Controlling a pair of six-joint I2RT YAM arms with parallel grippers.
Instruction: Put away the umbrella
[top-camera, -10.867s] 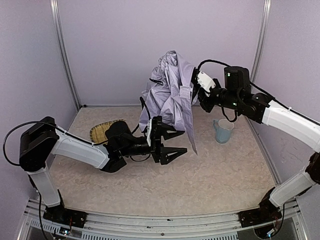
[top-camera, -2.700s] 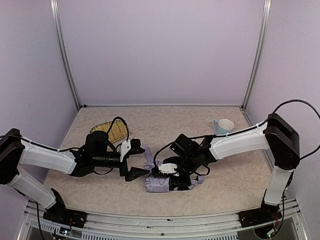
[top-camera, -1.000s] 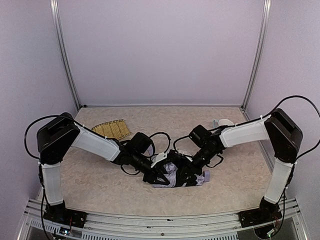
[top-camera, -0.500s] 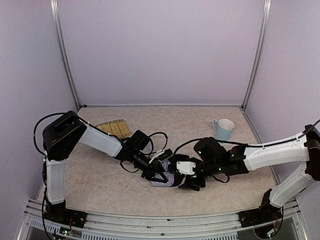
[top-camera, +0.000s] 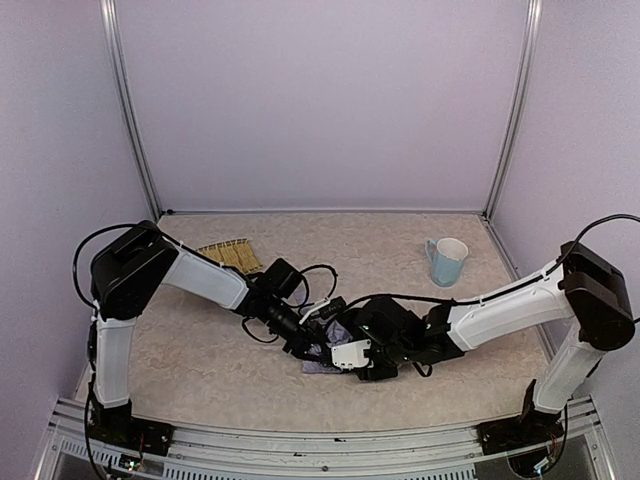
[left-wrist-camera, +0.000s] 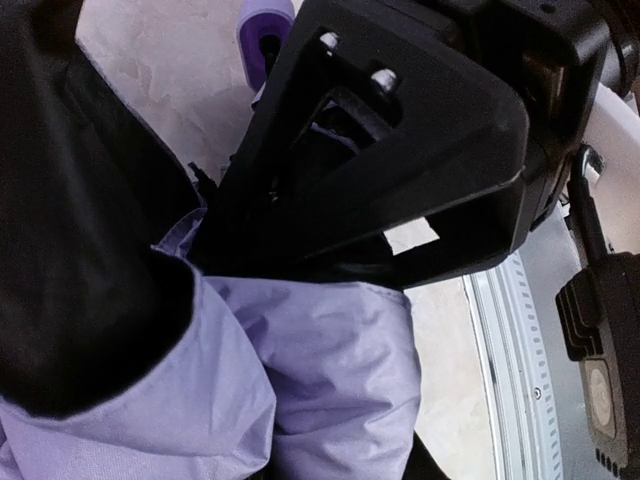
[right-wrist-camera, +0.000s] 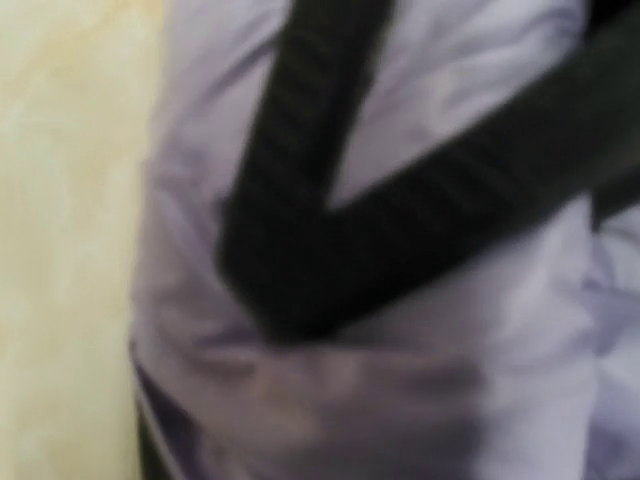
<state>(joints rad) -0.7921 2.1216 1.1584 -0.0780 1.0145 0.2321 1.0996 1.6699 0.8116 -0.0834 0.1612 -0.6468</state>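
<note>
The left arm rises from its base at the near left corner, bends sharply at a raised elbow and runs its forearm down and to the right, low over the worktop (top-camera: 330, 240). The left end effector (top-camera: 318, 338) comes down at the umbrella (top-camera: 320, 363) from the left. The right arm stands up from the near right corner, folds at its elbow and stretches its long white forearm leftward, close to the surface. The right end effector (top-camera: 345, 357) meets the umbrella from the right, so the two end effectors come nose to nose over it.

The umbrella lies collapsed in a crumpled bundle on the worktop, close to the near edge and about midway along it. It is pinned between the two end effectors and mostly hidden by them from above. The left wrist view shows lavender fabric bunched just below that end effector, the black underside folded at the left, and the right end effector's black frame pressed against the cloth. The small lavender handle (left-wrist-camera: 264, 22) pokes out beyond it. The right wrist view is blurred, with fabric filling it under dark finger bars.

Whether either end effector is spread or pinching the cloth cannot be told.
</note>
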